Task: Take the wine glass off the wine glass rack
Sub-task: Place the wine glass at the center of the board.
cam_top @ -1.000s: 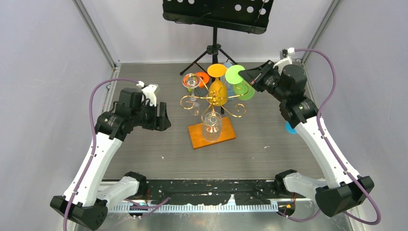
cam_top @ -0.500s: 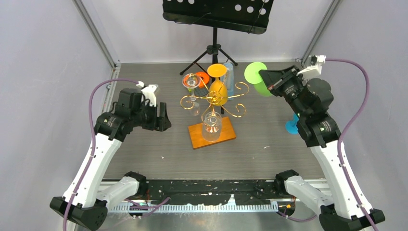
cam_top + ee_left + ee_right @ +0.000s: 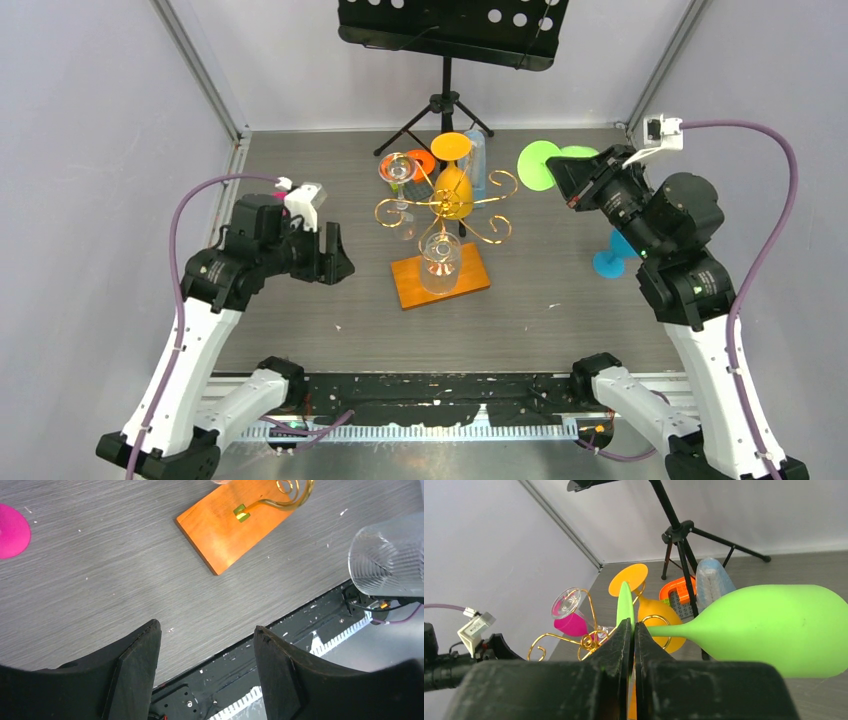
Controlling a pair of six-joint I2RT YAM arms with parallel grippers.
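Grey table [image 3: 300, 330] seen from above, walled on three sides, black tripod music stand [image 3: 447, 30] at the back.

My two arms reach in from the near edge. Centre of the table: the wine glass rack [image 3: 440, 205], a gold wire tree on an orange wooden base [image 3: 227, 527]. It carries a yellow glass [image 3: 453, 190] and, on the near side, a clear glass [image 3: 440, 262], both hanging bowl-down.

The change: a sec ago my right arm was in against the rack's right side w/ the green wine glass [image 3: 774, 630] among the wire scrolls. Now that arm sits further right and the glass has come along — it's well apart from the rack, in the air over bare table, lying roughly sideways, foot toward the rack. I judge the lift-off done; what's left is prob. setting it down somewhere safe. A blue glass [image 3: 605, 262] stands under the arm, so watch that.

Right gripper [image 3: 631, 630]: fingers pinched tight on the green stem, just beside the foot.

Left gripper [image 3: 207, 630]: fingers spread apart, nothing between them, hanging left of the rack base, near it but not touching.
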